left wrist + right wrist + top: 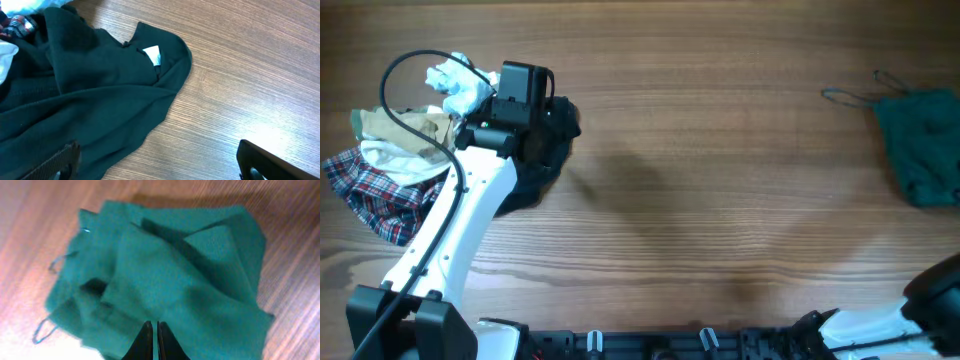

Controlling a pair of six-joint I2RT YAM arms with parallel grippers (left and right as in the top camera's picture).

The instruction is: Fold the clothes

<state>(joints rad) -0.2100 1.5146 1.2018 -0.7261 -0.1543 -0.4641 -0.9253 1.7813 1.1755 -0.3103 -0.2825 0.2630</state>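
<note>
A folded green garment (920,145) of the clothes lies at the table's far right, its thin cords (850,95) trailing left. In the right wrist view this green garment (165,275) fills the frame beyond my right gripper (157,327), whose fingers are shut together with nothing between them. At the far left my left gripper (545,130) hovers over a dark garment (100,100) with a white tag (152,54). The left gripper (160,167) is open wide, one finger over the cloth's edge, the other over bare wood.
Behind the left arm is a heap with a white piece (460,85), a beige piece (400,135) and a red-blue plaid piece (375,185). The right arm (935,290) sits at the front right corner. Wooden tabletop (720,180) lies between the two garments.
</note>
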